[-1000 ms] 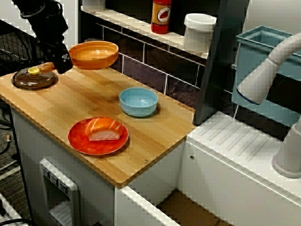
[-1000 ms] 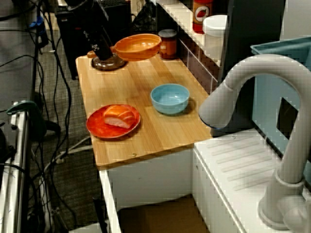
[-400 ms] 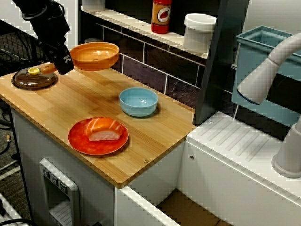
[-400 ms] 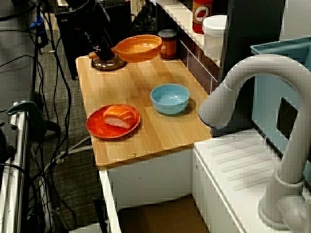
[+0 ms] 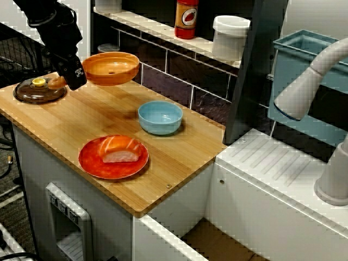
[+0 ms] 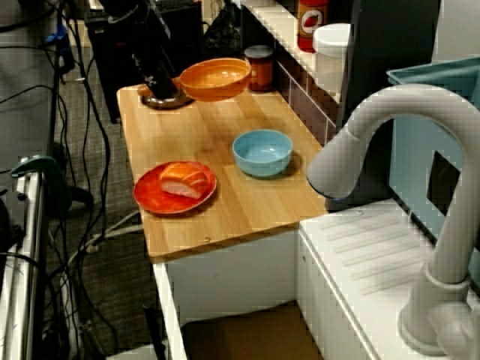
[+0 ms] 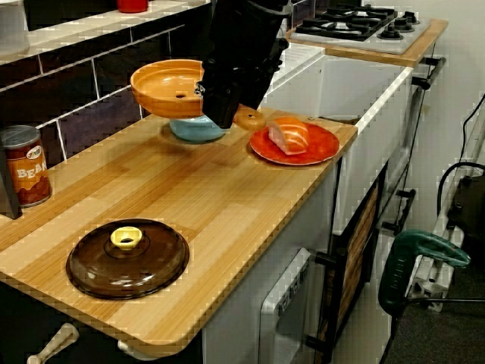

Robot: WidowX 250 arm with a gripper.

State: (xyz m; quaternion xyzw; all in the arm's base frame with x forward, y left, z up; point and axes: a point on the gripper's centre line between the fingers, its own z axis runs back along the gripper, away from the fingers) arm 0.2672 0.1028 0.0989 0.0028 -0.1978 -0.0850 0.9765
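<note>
Front view: claw holds orange bowl aloft.

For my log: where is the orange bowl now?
In the front view the orange bowl hangs upper left, held by the gripper above the counter, between the brown lid and the blue bowl.

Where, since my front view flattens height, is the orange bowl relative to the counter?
Observer: In the end-on view, the orange bowl hangs clear above the counter, with its shadow on the wood below.
Operator: What's hidden behind it?
Observer: A can with a red bean label stands against the tiled wall, apart from the bowl.
Operator: And the grip?
Observer: The gripper is closed on the bowl's stub handle; the handle's round end pokes out toward the red plate.
</note>
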